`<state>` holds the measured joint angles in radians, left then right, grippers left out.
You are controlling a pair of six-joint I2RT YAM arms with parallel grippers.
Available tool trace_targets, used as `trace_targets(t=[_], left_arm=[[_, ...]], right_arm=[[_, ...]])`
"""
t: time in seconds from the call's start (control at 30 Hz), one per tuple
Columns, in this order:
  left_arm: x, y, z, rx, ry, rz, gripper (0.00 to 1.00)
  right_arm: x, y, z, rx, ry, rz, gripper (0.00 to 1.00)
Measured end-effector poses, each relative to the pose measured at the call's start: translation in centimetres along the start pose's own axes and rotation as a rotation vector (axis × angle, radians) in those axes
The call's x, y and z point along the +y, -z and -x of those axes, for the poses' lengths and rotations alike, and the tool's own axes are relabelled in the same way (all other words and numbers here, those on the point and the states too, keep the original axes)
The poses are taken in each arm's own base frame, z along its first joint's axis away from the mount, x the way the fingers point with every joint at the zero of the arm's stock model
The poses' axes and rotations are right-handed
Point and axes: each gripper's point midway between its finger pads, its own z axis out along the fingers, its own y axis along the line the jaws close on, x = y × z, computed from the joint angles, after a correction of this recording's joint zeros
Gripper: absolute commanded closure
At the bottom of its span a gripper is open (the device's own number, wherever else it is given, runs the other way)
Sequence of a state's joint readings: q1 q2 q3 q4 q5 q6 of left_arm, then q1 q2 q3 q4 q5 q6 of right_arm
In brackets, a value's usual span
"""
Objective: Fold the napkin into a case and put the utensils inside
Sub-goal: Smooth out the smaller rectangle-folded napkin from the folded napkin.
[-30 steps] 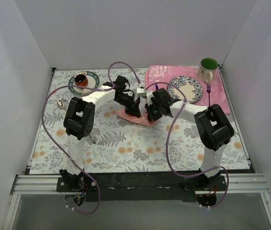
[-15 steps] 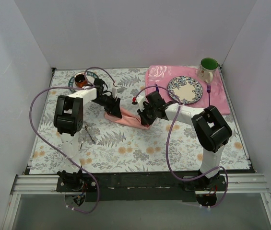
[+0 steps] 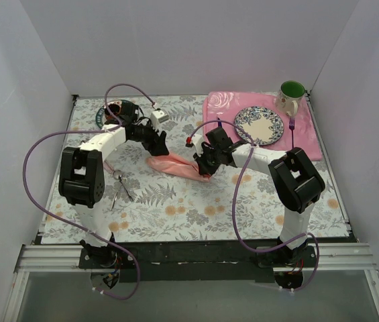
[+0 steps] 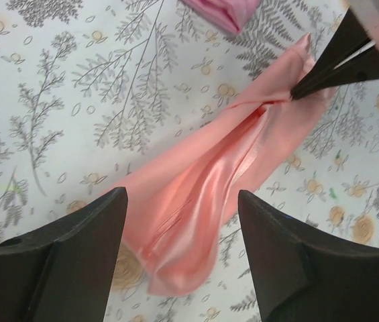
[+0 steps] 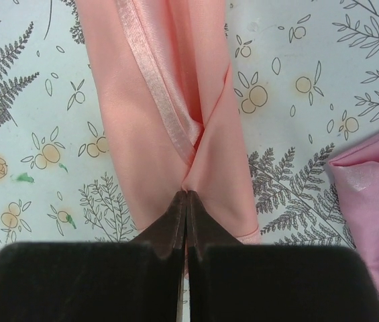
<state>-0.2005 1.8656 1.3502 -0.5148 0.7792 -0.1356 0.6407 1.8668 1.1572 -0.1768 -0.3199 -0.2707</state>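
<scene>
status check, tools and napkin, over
Left tool open over the napkin, not gripping. Right tool shut on the napkin's end. Napkin a loose long fold, no case yet. Utensils lying apart, not in.

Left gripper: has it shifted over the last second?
Yes. The left gripper slid left, away from the rose placemat; its jaws now stand open over the napkin.

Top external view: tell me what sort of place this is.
Likely a robot test booth staged as a dining table: plain white walls box in a floral tablecloth, a plate and green mug on a pink placemat, and two arms bolted at the near edge.
</scene>
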Motion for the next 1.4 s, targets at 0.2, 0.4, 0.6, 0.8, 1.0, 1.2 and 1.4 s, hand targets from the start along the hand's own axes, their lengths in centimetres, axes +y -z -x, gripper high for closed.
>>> trace_targets(t=[0.2,0.4,0.6,0.8,1.0,1.2,1.4], left_arm=[[3.9,-0.2,0.6,0.002,-0.09,0.031,0.36],[5.7,-3.3,-2.1,0.101,-0.173,-0.035,0.41],[3.9,-3.9,-4.6,0.196,-0.203,-0.13,0.71],[1.8,-3.2,-6.6,0.252,-0.164,-0.192,0.91],[-2.5,-1.1,-9.0,0.301,-0.004,-0.25,0.73],[-6.2,1.2,-8.9,0.28,0.171,-0.226,0.46],[-6.3,4.4,-4.2,0.099,0.089,-0.086,0.42]], right_arm=[[0.1,0.0,0.0,-0.001,0.08,0.024,0.99],[0.1,0.1,-0.1,-0.003,0.129,0.048,0.99],[0.4,0.2,-0.5,0.005,0.14,0.077,0.99],[0.8,0.4,-0.9,0.014,0.158,0.106,0.99],[1.7,0.9,-1.6,0.028,0.173,0.167,0.99],[3.1,1.6,-2.5,0.045,0.181,0.236,0.99],[3.7,1.7,-2.7,0.048,0.178,0.27,0.99]])
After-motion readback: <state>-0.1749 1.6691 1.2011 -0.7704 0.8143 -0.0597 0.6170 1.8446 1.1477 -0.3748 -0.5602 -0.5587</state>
